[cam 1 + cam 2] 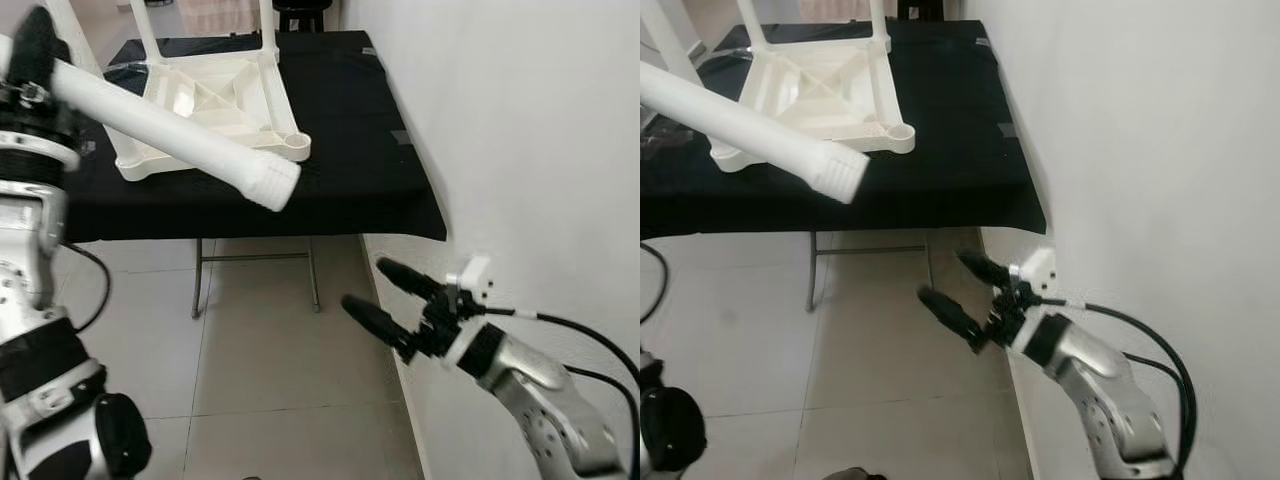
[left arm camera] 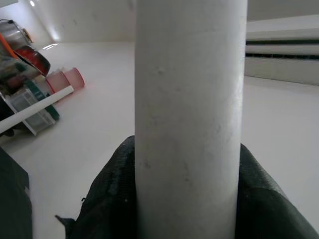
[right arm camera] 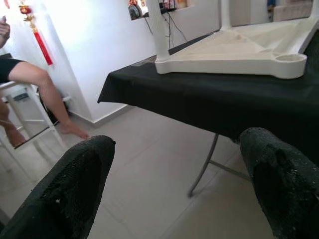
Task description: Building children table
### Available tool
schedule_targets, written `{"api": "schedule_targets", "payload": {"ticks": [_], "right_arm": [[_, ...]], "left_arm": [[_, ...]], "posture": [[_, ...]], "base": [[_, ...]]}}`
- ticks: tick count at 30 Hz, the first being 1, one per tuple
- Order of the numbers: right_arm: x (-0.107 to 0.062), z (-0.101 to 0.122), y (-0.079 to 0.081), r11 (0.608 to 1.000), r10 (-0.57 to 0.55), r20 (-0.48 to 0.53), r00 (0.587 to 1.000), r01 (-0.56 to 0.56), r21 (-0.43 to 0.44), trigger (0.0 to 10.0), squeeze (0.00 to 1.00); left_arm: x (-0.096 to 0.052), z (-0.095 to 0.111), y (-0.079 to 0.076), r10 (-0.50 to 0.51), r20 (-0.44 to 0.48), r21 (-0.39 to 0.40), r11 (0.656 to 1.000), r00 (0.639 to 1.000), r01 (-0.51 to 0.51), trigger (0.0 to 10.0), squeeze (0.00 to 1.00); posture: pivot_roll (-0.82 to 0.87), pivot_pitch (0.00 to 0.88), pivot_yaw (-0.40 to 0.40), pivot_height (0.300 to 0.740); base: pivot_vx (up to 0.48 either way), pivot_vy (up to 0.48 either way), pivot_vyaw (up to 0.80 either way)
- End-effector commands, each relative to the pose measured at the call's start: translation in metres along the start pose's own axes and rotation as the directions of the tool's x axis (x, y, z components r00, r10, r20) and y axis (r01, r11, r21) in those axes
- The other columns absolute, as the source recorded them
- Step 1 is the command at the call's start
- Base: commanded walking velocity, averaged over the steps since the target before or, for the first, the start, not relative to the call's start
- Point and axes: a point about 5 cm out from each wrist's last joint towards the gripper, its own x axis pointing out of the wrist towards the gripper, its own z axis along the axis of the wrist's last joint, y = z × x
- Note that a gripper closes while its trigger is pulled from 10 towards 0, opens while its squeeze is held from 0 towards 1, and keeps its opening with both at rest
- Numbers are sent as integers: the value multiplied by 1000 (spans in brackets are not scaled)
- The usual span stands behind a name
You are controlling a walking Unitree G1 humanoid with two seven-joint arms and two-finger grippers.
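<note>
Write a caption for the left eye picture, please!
Left tool holds a leg over the upturned table.

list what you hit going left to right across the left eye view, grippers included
left gripper clamped on the white table leg → upturned white tabletop on the black-draped table → right gripper, fingers apart, high over the tiled floor → white wall

1 upturned white table top (image 1: 215, 105) on 1 black-draped table (image 1: 350, 130), legs fitted at 11 and 1 o'clock. 1 loose leg (image 1: 170, 135). 2 grippers (image 1: 395, 295) (image 1: 35, 50). 1 person's legs (image 3: 37, 87).
</note>
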Motion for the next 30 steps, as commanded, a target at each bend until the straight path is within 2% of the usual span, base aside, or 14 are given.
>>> {"api": "schedule_targets", "payload": {"ticks": [1,3,7,9,11,12,13,16,19,21,22,23,24,30], "right_arm": [[-5,9,1,997,35,-6,999,-36,-62,10000,1000],[-11,18,4,986,121,-53,991,-126,-108,10000,1000],[-13,28,6,969,191,-91,977,-203,-143,10000,1000],[-12,35,8,960,223,-95,970,-236,-153,10000,1000],[-8,42,15,931,297,-120,947,-315,-184,10000,1000],[-3,44,19,919,329,-122,936,-347,-188,10000,1000],[-3,44,19,919,329,-122,936,-347,-188,10000,1000],[19,38,31,890,391,-139,910,-412,-195,10000,1000],[28,34,34,882,400,-156,903,-426,-202,10000,1000],[57,22,28,910,319,-199,927,-358,-210,10000,0],[57,22,28,910,319,-199,927,-358,-210,10000,0],[75,20,19,933,245,-216,945,-290,-212,10000,0],[80,20,17,940,225,-215,950,-270,-209,10000,0],[91,21,10,960,156,-210,965,-198,-199,10000,0]], "left_arm": [[5,-12,-3,-3,-124,135,991,992,19,0,0],[6,-30,-4,-7,-272,294,952,962,90,0,0],[5,-46,-10,-52,-346,329,929,937,173,0,0],[4,-57,-14,-77,-408,353,905,909,235,0,0],[0,-77,-18,-109,-536,395,844,837,363,0,0],[-3,-86,-20,-124,-586,395,819,801,415,0,0],[-3,-86,-20,-124,-586,395,819,801,415,0,0],[-9,-106,-21,-167,-664,358,785,729,505,0,0],[-11,-112,-23,-193,-678,329,783,710,527,0,0],[-16,-129,-29,-253,-714,274,757,653,593,0,0],[-16,-129,-29,-253,-714,274,757,653,593,0,0],[-18,-140,-34,-297,-728,234,740,618,631,0,0],[-18,-143,-35,-311,-728,221,737,611,638,0,0],[-20,-155,-40,-358,-735,168,727,577,666,0,0]], "posture": [[12,93,6,740],[10,89,8,740],[7,87,11,740],[6,86,13,740],[6,89,11,740],[9,92,11,740],[9,92,11,740],[6,94,11,740],[7,95,10,740],[22,96,-1,740],[22,96,-1,740],[24,97,-1,740],[24,97,-1,740],[18,98,-1,740]], "base": [[0,0,0],[0,0,0],[0,0,0],[0,0,0],[0,0,0],[0,0,0],[0,0,0],[0,0,0],[0,0,0],[0,0,0],[0,0,0],[0,0,0],[0,0,0],[0,0,0]]}}
